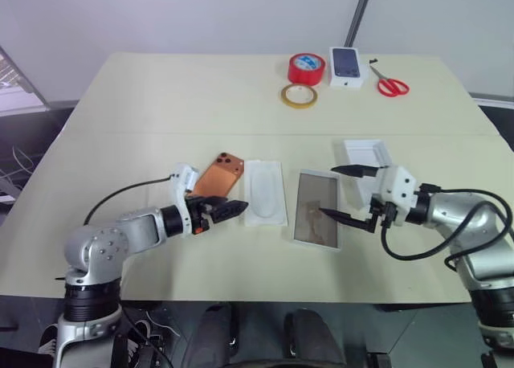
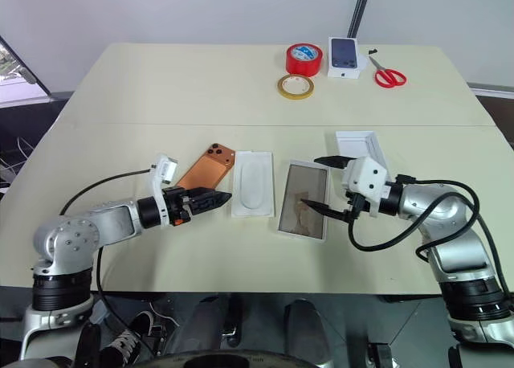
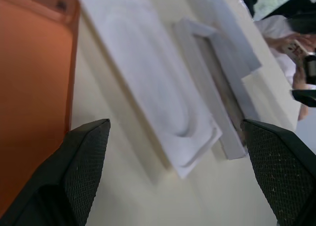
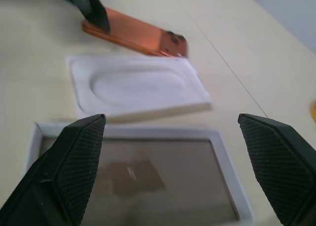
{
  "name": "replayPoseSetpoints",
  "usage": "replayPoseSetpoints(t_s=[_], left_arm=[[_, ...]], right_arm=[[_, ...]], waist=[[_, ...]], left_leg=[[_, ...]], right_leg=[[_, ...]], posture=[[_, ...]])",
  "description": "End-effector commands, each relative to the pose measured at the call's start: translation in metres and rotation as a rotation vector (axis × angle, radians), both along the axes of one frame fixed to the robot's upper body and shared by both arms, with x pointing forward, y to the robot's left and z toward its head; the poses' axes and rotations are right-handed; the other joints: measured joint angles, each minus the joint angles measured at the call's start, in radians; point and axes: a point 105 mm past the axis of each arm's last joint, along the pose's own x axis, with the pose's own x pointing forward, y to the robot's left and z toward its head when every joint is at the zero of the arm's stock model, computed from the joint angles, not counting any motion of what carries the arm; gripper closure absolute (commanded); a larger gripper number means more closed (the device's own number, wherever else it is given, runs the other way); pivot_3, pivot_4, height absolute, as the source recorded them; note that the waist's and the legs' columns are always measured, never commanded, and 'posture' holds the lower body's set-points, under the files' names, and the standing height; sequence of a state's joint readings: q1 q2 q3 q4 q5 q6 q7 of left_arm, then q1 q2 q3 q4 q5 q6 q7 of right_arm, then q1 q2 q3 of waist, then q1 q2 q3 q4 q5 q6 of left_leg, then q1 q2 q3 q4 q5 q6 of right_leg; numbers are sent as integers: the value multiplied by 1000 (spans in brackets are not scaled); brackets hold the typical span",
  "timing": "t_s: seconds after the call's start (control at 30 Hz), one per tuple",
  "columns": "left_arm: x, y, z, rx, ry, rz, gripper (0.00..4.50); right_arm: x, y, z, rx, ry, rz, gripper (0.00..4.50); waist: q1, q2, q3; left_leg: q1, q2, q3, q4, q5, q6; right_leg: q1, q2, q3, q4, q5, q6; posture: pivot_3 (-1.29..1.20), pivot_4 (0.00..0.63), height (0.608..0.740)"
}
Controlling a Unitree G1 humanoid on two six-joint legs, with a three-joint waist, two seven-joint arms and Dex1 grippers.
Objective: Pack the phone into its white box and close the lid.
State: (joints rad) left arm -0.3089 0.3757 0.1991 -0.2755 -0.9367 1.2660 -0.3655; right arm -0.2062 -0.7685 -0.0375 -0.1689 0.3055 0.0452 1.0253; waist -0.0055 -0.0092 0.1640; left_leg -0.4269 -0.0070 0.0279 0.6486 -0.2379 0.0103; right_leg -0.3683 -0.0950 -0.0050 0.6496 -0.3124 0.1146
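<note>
Head stereo pair: high, looking forward and down over cream rectangular table [image 1: 161, 103]. Wrist views: low, close, facing each other across white moulded insert tray [image 4: 138, 88]; both share tray and flat orange phone [image 3: 29, 97].

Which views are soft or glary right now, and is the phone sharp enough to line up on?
Left eye view: evenly lit and sharp, the phone crisp, the white box floor showing a brownish reflection. Left wrist view: close and blurred, edges smeared. Right wrist view: foreground soft, phone's camera bump readable.
</note>
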Motion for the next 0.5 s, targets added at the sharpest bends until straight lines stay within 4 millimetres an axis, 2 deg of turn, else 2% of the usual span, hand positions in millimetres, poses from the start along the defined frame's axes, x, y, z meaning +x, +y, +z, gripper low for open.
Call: replayPoseSetpoints(t_s=[0.03, 0.13, 0.3, 0.5], left_arm=[[5, -5, 6, -49, 10, 17, 78], [11, -15, -5, -100, 90, 57, 78], [11, -28, -5, -185, 133, 30, 78], [21, -31, -15, -223, 195, 78, 78]], right_arm=[[-2, 9, 11, -3, -48, 29, 15], [-6, 22, 9, -2, -40, 75, 15], [-3, 27, 5, 8, -46, 67, 15], [0, 28, 6, 13, -57, 54, 15]], waist=[[1, 0, 0], [10, 0, 0], [19, 0, 0], [21, -1, 0]], left_leg=[[0, 0, 0, 0, 0, 0], [1, 0, 0, 1, 0, 0], [1, 0, 0, 1, 3, -5], [1, -2, -1, 1, 3, -4]], right_leg=[[0, 0, 0, 0, 0, 0], [1, 0, 0, 0, 0, 0], [1, 0, 0, 0, 0, 0], [3, -1, -1, 0, 0, 0]], posture=[[0, 150, 728], [0, 150, 728], [0, 150, 728], [0, 150, 728]])
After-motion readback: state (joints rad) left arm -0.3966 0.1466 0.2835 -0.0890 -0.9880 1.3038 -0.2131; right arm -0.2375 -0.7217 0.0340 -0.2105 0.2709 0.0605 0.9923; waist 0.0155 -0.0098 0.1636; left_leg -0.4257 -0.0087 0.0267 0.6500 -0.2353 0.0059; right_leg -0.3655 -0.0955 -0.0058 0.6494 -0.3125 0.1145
